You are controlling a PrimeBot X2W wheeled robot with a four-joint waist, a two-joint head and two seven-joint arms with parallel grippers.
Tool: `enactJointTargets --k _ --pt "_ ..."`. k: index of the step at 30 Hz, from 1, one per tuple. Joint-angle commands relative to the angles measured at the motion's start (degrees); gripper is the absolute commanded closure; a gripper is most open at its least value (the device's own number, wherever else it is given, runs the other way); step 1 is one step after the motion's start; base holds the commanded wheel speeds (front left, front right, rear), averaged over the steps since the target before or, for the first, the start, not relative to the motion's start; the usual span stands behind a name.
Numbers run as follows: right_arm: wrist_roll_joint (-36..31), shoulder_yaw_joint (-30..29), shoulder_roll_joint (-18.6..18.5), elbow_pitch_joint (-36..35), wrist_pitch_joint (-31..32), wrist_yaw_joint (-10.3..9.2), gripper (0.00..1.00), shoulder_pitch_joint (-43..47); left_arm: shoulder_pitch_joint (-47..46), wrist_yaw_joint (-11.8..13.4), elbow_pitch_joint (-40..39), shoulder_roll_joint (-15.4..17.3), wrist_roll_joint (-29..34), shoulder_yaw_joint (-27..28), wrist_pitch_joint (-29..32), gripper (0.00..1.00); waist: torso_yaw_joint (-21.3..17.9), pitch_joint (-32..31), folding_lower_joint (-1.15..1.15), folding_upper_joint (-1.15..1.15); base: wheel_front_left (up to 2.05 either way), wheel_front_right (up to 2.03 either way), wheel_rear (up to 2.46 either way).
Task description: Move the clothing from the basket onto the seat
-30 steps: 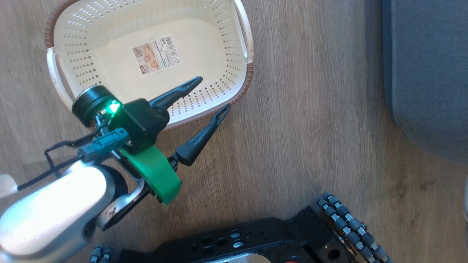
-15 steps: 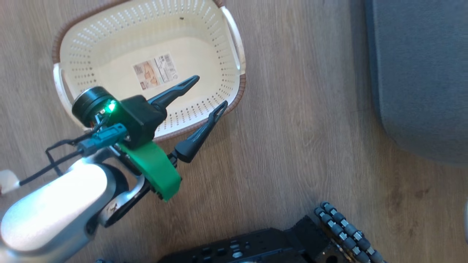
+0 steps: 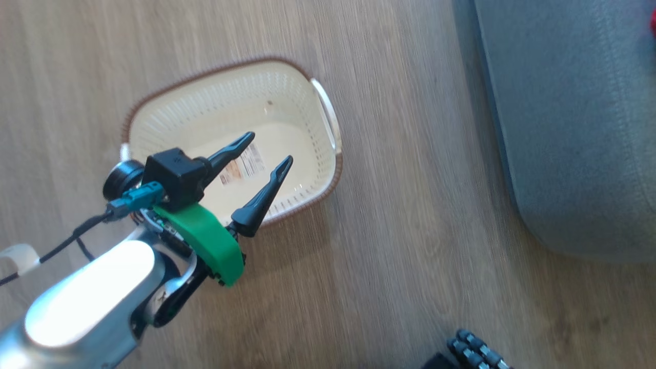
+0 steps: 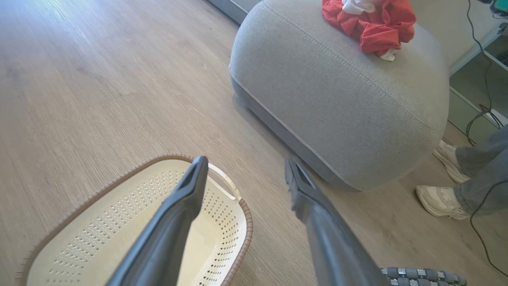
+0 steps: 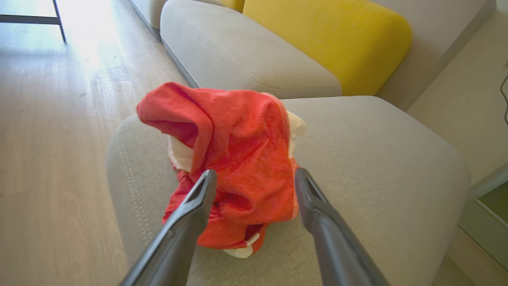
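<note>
Left hand (image 3: 270, 147) hangs over the basket (image 3: 230, 102) with its two fingers spread wide and nothing between them. The basket stands on the wooden floor (image 3: 410, 230). I can see its pale bottom and a printed label, and no fabric inside it.

The clothing (image 5: 238, 159) lies on top of the seat (image 5: 377, 159) as a bunched red heap with white parts poking out at the sides and underneath. From my left wrist it shows as a crumpled pile on the far part of the cushion, well apart from the basket.

My right hand (image 5: 254, 172) points at that heap. Its fingers are apart and grip nothing, though the tip of one overlaps the red cloth in my view, so I cannot tell whether it brushes the fabric.

I judge the carrying done, and the step in hand is letting go and coming away. The next move calls for drawing my right hand straight back with the fingers wide, so that no fold catches and drags the heap toward the cushion's rounded edge. A person's pale shoes (image 4: 440, 198) stand on the floor beside the seat, so any retreat should stay clear of that side.
</note>
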Motion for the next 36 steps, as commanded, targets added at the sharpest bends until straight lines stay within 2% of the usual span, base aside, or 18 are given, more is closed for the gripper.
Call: enactJointTargets --k 1,9,19,24,29,36 --pt "0.55 1.44 -0.73 -2.79 -0.76 0.40 0.00 1.50 -0.16 0.14 -0.94 0.81 -0.40 2.73 -0.84 0.00 1.59 -4.30 0.00 0.00 0.00 0.00 0.00" --pt "1.65 9.33 3.93 -6.06 -6.53 0.40 0.00 9.87 3.05 1.01 6.19 -0.55 -3.17 4.37 -4.82 0.00 7.18 -13.06 0.00 0.00 0.00 0.00 0.00" --pt "0.68 16.64 8.75 -8.96 -12.58 0.40 0.00 17.06 7.68 1.73 15.11 -0.25 -6.05 9.91 -9.15 0.00 14.01 -19.20 0.00 0.00 0.00 0.00 0.00" --pt "0.87 21.78 9.60 -7.88 -16.09 0.40 0.00 22.83 10.64 1.23 18.83 -1.64 -6.07 12.95 -9.78 0.00 16.70 -22.28 0.00 0.00 0.00 0.00 0.00" --pt "-0.10 23.60 9.94 -5.79 -20.23 0.40 0.00 28.91 14.09 0.82 20.64 -3.78 -3.91 16.82 -9.87 0.00 18.83 -25.47 0.00 0.00 0.00 0.00 0.00" --pt "-3.38 24.55 10.12 -1.50 -24.96 0.40 0.00 33.39 20.26 0.34 21.46 -5.84 -0.01 23.89 -9.88 0.00 18.58 -28.11 0.00 0.00 0.00 0.00 0.00"
